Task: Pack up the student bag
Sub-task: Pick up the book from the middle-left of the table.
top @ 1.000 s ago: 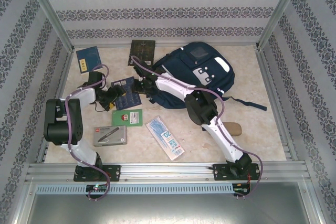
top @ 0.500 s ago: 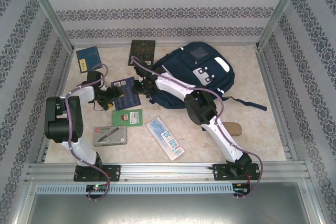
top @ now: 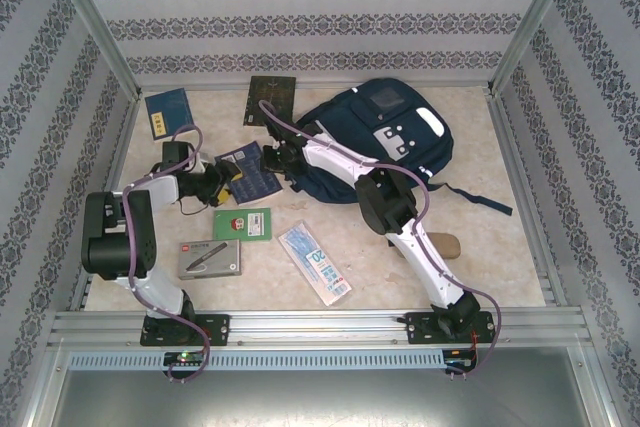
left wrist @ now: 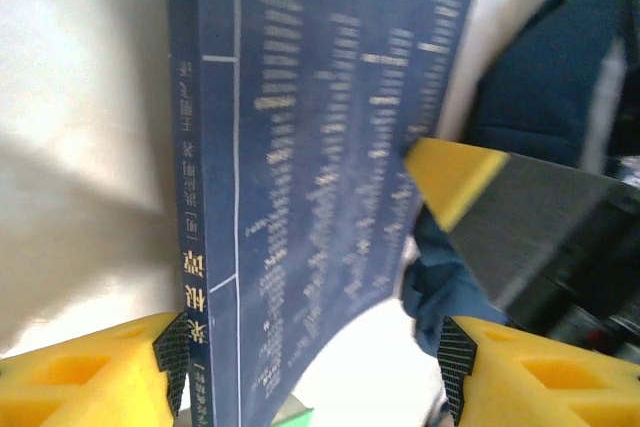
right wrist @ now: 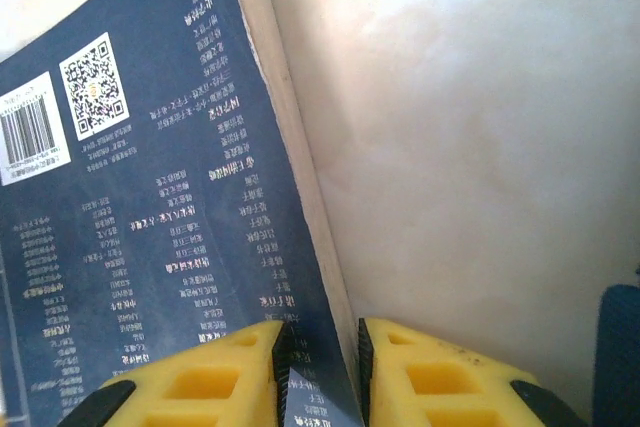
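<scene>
At one long edge of a dark-blue book (right wrist: 150,247), the right gripper (right wrist: 318,372) has its yellow pads part open, not yet closed on the cover and pages; the back cover carries a barcode and a QR code. The left gripper (left wrist: 312,352) stands with its jaws apart around the other end of the book. The spine runs just beside one finger, and the other finger is clear of the cover. From above, the book sits between the two grippers, just left of the student bag (top: 390,132). The student bag lies front-up on the surface (top: 500,227) toward the far right, with a strap trailing off to the right. Nearer the arms lie a green notebook (top: 243,224), a grey case (top: 210,259) and a blue-and-white packet (top: 314,264). A second blue book (top: 168,112) and a dark book (top: 272,99) lie at the far edge.
</scene>
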Controlling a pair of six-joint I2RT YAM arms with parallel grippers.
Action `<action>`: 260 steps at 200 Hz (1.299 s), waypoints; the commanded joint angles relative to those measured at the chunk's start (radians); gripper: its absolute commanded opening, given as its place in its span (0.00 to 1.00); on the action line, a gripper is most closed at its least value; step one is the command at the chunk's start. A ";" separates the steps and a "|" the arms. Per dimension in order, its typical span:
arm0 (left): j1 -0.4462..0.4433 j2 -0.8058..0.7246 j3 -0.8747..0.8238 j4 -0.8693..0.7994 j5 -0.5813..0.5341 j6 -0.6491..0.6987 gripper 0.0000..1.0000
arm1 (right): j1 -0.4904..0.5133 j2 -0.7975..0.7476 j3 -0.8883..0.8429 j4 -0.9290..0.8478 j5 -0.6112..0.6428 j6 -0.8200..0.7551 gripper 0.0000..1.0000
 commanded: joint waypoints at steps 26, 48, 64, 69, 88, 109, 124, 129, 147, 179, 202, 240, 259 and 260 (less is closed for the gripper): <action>-0.039 -0.072 0.056 0.118 0.150 0.009 0.65 | 0.045 -0.004 -0.017 -0.016 -0.094 0.026 0.26; -0.040 -0.025 0.090 0.032 0.121 0.053 0.62 | 0.045 -0.007 -0.018 -0.015 -0.097 0.027 0.26; -0.040 0.015 0.121 -0.061 0.072 0.093 0.58 | 0.044 -0.009 -0.019 -0.016 -0.095 0.028 0.26; -0.041 0.030 0.131 -0.094 0.060 0.106 0.57 | 0.043 -0.010 -0.021 -0.016 -0.095 0.029 0.27; -0.041 0.062 0.135 -0.120 0.056 0.118 0.53 | 0.044 -0.013 -0.023 -0.015 -0.097 0.030 0.27; -0.041 0.080 0.140 -0.145 0.027 0.136 0.47 | 0.045 -0.014 -0.024 -0.012 -0.098 0.032 0.27; -0.040 0.088 0.144 -0.152 0.017 0.139 0.41 | 0.046 -0.013 -0.021 -0.011 -0.100 0.033 0.27; -0.041 0.088 0.146 -0.153 0.014 0.141 0.41 | 0.045 -0.013 -0.021 -0.010 -0.100 0.033 0.27; -0.039 0.082 0.156 -0.172 0.002 0.149 0.28 | 0.043 -0.018 -0.017 -0.012 -0.102 0.033 0.27; -0.041 0.055 0.176 -0.212 -0.014 0.168 0.05 | 0.041 -0.056 0.017 -0.044 -0.096 0.005 0.31; -0.041 0.020 0.186 -0.220 -0.017 0.167 0.00 | 0.035 -0.129 0.020 -0.074 -0.052 -0.051 0.35; -0.040 -0.041 0.190 -0.210 -0.008 0.147 0.00 | -0.005 -0.279 -0.038 -0.136 0.036 -0.191 0.46; -0.041 -0.068 0.182 -0.189 0.010 0.124 0.00 | -0.037 -0.341 -0.082 -0.183 0.103 -0.267 0.47; -0.041 -0.069 0.182 -0.188 0.011 0.122 0.00 | -0.038 -0.344 -0.085 -0.185 0.108 -0.272 0.47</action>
